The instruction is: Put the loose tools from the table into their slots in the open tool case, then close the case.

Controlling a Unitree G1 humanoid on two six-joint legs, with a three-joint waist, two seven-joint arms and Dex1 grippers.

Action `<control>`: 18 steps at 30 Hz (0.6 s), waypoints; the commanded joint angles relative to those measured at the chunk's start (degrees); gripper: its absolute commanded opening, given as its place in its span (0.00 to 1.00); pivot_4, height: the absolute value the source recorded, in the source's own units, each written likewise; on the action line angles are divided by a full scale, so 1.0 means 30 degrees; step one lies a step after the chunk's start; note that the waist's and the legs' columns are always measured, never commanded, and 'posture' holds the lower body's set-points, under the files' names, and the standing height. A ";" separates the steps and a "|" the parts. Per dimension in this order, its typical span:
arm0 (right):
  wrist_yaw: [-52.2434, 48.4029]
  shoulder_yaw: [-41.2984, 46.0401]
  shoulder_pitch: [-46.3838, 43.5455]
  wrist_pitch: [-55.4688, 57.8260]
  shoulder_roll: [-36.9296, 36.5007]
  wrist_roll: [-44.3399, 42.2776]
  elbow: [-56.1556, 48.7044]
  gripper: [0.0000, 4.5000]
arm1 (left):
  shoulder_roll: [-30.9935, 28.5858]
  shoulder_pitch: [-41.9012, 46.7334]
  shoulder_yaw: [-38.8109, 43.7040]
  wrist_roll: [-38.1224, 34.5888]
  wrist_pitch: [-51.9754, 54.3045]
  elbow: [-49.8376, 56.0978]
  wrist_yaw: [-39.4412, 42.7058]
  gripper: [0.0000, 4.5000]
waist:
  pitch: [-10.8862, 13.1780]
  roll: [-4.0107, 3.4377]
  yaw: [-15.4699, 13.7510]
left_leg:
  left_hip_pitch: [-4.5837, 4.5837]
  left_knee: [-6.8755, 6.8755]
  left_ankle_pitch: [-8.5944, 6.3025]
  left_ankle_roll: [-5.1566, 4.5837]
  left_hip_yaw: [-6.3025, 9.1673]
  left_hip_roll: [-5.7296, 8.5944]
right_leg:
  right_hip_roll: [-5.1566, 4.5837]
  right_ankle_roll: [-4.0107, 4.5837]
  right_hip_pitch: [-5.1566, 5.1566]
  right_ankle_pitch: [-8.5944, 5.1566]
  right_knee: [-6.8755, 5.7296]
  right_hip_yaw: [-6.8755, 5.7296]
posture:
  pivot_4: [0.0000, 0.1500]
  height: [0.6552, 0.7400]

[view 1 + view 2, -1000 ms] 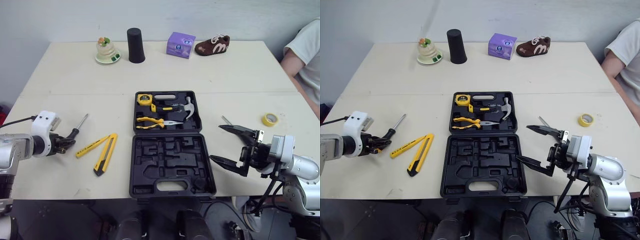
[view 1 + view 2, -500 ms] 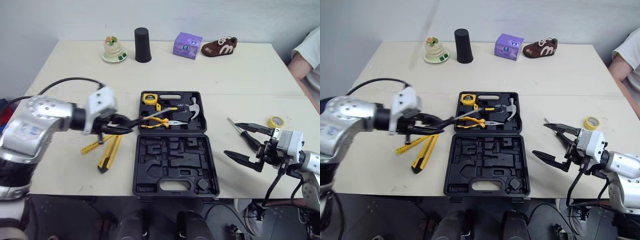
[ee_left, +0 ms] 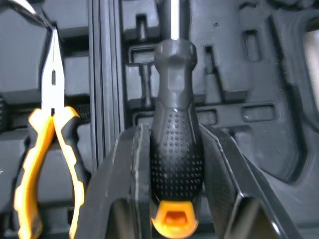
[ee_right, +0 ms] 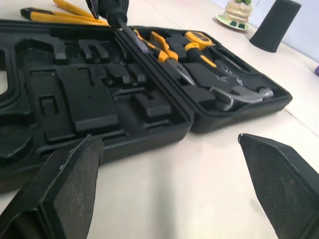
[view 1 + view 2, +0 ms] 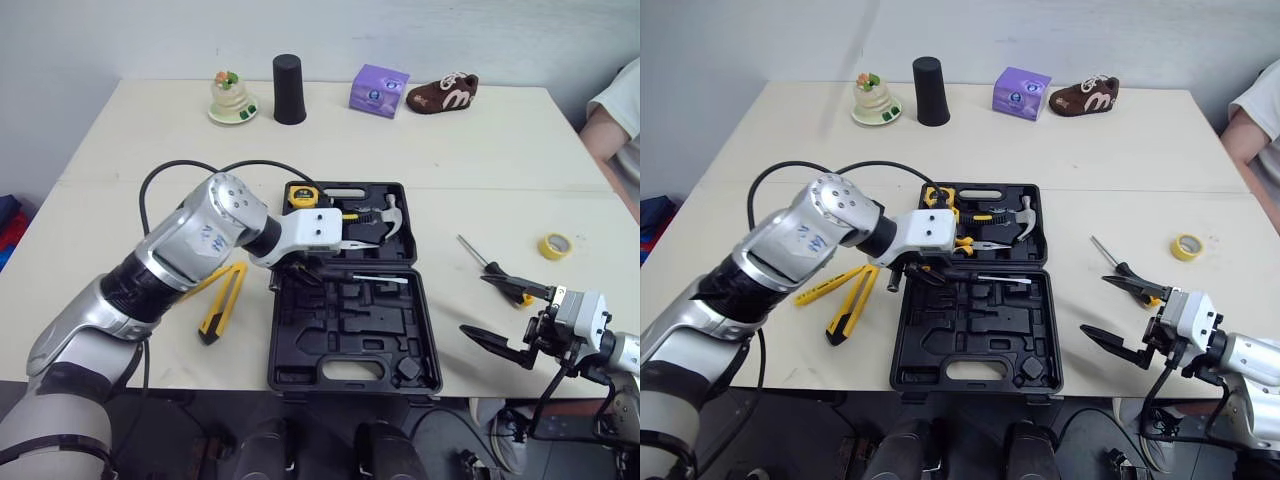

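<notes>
Black-handled, orange-capped screwdriver [image 3: 175, 164] sits clamped in my left end effector [image 3: 169, 133], over the open black plastic tool case [image 5: 350, 335] at frame centre; my right end effector [image 5: 474, 303] gapes empty, lower right.

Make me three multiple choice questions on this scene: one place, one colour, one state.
1. The tape roll lies: A on the table right of the case; B inside the case; C under the case.
2. The pliers' handles are: A red; B blue; C yellow.
3. The left hand is: A open; B shut on a screwdriver; C shut on the pliers.
Answers: 1 A, it sits on bare tabletop beyond the case's right edge. 2 C, yellow grips show. 3 B, the black handle sits clamped in it.
</notes>
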State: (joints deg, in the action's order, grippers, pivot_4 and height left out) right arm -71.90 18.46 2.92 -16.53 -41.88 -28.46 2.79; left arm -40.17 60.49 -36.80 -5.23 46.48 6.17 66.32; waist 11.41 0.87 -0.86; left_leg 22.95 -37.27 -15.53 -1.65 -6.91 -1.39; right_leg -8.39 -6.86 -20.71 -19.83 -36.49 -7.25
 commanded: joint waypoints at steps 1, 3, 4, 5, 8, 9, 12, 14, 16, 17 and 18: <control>-0.0099 0.0609 0.0506 -0.0856 0.0197 -0.0226 -0.0140 1.00 | -0.0304 0.0622 -0.0387 0.0823 0.0707 0.0611 0.0552 0.22 | 0.0000 -0.0001 -0.0001 | 0.0000 -0.0001 0.0000 0.0000 0.0005 -0.0002 | 0.0002 0.0000 0.0001 0.0000 0.0000 -0.0003 | 1.00 1.00; -0.0151 0.0692 0.0902 -0.1243 0.0274 -0.0296 -0.0122 1.00 | -0.0116 0.0569 -0.0582 0.1471 0.0742 0.0269 0.0206 0.22 | 0.0000 -0.0001 -0.0079 | 0.0002 -0.0006 0.0000 0.0000 0.0012 -0.0002 | 0.0002 0.0000 0.0005 0.0000 0.0001 -0.0010 | 1.00 1.00; -0.0178 0.0737 0.1089 -0.1445 0.0313 -0.0339 -0.0095 1.00 | -0.0059 0.0551 -0.0688 0.1770 0.0780 0.0105 0.0090 0.22 | 0.0000 -0.0001 -0.0119 | 0.0006 -0.0014 0.0000 0.0000 0.0014 0.0000 | 0.0000 0.0000 0.0005 0.0000 0.0001 -0.0010 | 1.00 1.00; -0.0195 0.0766 0.1233 -0.1610 0.0353 -0.0375 -0.0075 1.00 | 0.0024 0.0525 -0.0751 0.1931 0.0919 -0.0002 0.0062 0.22 | 0.0000 0.0000 -0.0137 | 0.0011 -0.0026 0.0000 -0.0001 0.0020 -0.0001 | -0.0002 0.0000 0.0008 0.0000 0.0002 -0.0013 | 1.00 1.00; -0.0165 0.0730 0.1466 -0.1806 0.0383 -0.0469 -0.0221 1.00 | 0.0505 0.0483 -0.0601 0.2209 0.1476 -0.0214 -0.0238 0.22 | 0.0000 -0.0001 -0.0169 | 0.0014 -0.0044 -0.0004 -0.0008 0.0026 0.0005 | -0.0015 0.0000 0.0012 0.0000 0.0002 -0.0011 | 1.00 1.00; -0.0135 0.0704 0.1503 -0.1811 0.0369 -0.0492 -0.0299 1.00 | 0.0634 0.0475 -0.0514 0.2217 0.1615 -0.0218 -0.0245 0.22 | 0.0000 -0.0001 -0.0175 | 0.0017 -0.0050 -0.0006 -0.0010 0.0039 0.0007 | -0.0019 0.0000 0.0019 0.0000 0.0003 -0.0012 | 1.00 1.00; -0.0073 0.0630 0.1580 -0.1835 0.0339 -0.0539 -0.0453 1.00 | 0.0805 0.0542 -0.0555 0.2505 0.1698 -0.0426 -0.0374 0.22 | 0.0000 -0.0001 -0.0165 | 0.0034 -0.0064 -0.0007 -0.0013 0.0062 0.0007 | -0.0021 0.0000 0.0023 0.0000 -0.0002 -0.0007 | 1.00 1.00; 0.0007 0.0521 0.1595 -0.1786 0.0352 -0.0524 -0.0653 1.00 | 0.0862 0.0566 -0.0737 0.2778 0.1586 -0.0708 -0.0411 0.22 | 0.0000 -0.0001 -0.0165 | 0.0034 -0.0063 -0.0007 -0.0012 0.0065 0.0006 | -0.0020 0.0000 0.0023 0.0000 -0.0002 -0.0015 | 1.00 1.00; 0.0136 0.0426 0.1587 -0.1674 0.0349 -0.0490 -0.0886 1.00 | 0.0970 0.0556 -0.0731 0.2917 0.1526 -0.0846 -0.0359 0.22 | 0.0000 -0.0002 -0.0166 | 0.0036 -0.0063 -0.0007 -0.0012 0.0069 0.0006 | -0.0020 0.0000 0.0024 0.0000 -0.0004 -0.0032 | 1.00 1.00; 0.0176 0.0403 0.1585 -0.1643 0.0343 -0.0482 -0.0940 1.00 | 0.1008 0.0547 -0.0703 0.2975 0.1509 -0.0875 -0.0327 0.22 | 0.0000 -0.0001 -0.0165 | 0.0035 -0.0063 -0.0007 -0.0012 0.0069 0.0008 | -0.0020 0.0000 0.0025 0.0000 -0.0004 -0.0042 | 1.00 1.00; 0.0230 0.0383 0.1580 -0.1602 0.0340 -0.0473 -0.1013 1.00 | 0.1059 0.0556 -0.0690 0.3069 0.1474 -0.0953 -0.0347 0.22 | 0.0000 -0.0002 -0.0165 | 0.0035 -0.0066 -0.0007 -0.0012 0.0069 0.0007 | -0.0020 0.0000 0.0026 0.0000 -0.0005 -0.0048 | 1.00 1.00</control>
State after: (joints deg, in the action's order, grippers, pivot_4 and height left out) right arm -71.64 18.55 7.42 -21.13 -40.77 -28.79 1.67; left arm -37.00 60.57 -39.41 2.80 51.24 3.51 65.21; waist 11.41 0.87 -1.35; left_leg 23.06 -37.48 -15.55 -1.68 -6.70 -1.37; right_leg -8.45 -6.86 -20.63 -19.83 -36.50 -7.40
